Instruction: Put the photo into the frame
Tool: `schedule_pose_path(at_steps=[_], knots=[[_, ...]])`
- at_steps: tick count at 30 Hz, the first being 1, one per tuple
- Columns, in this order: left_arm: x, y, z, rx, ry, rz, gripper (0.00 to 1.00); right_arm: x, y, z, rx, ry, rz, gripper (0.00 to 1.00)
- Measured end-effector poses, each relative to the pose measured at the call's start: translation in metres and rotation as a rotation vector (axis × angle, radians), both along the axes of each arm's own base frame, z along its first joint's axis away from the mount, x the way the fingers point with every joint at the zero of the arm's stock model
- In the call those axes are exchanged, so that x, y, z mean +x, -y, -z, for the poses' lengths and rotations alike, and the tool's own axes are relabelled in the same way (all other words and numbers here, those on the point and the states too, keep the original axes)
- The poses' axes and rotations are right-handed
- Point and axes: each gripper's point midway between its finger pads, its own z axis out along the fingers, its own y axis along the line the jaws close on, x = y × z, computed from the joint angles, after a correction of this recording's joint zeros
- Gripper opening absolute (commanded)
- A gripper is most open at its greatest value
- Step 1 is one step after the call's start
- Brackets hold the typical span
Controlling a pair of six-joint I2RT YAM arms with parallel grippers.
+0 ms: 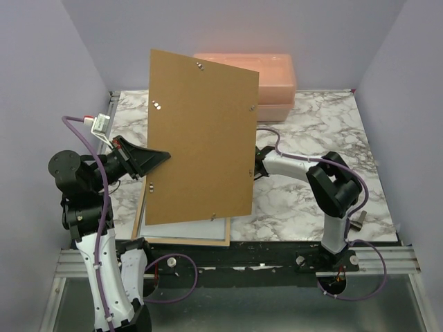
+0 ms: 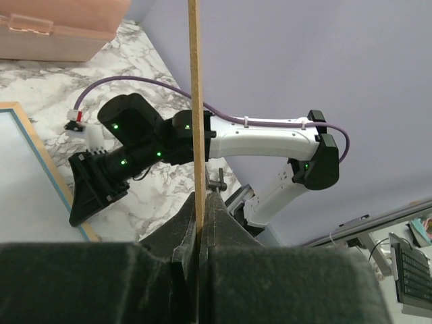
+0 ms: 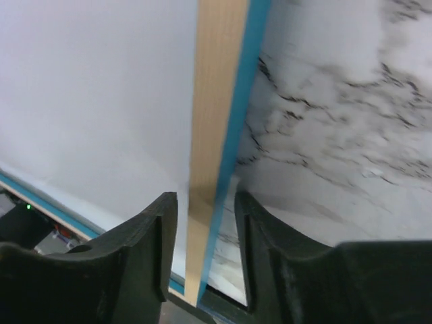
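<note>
Frame (image 1: 187, 241): large, rectangular, with a narrow rim that is light wood on top and bright blue down its side. It lies flat on the marble table (image 1: 304, 207), left of centre, close to the near edge. From above only its near rim and parts of its left and right rims show.

Photo (image 1: 181, 227): lies flat inside the rim, plain white side up.

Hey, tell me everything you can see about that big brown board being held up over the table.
The brown board is a large, thin, stiff rectangle that looks like hardboard, plain brown, with small metal tabs spaced near its edges. It is raised and tilted, hiding most of the frame lying flat beneath it. The left gripper is shut on its left edge; the left wrist view shows the board edge-on between the fingers. No other grip on it is visible.
</note>
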Motion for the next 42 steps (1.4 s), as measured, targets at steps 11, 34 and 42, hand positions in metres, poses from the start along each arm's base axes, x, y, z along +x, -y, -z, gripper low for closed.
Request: schedule_pose_path(at_steps=[11,34,42], knots=[[0.000,0.000,-0.002,-0.002,0.034,0.008,0.00,0.004,-0.007,0.006,-0.091,0.015,0.035,0.07],[0.004,-0.001,0.018,-0.002,-0.006,0.025,0.00,0.010,0.143,0.003,-0.400,0.113,0.199,0.01],[0.006,-0.002,0.020,0.003,-0.005,0.025,0.00,0.003,0.176,0.002,-0.504,0.119,0.168,0.01]])
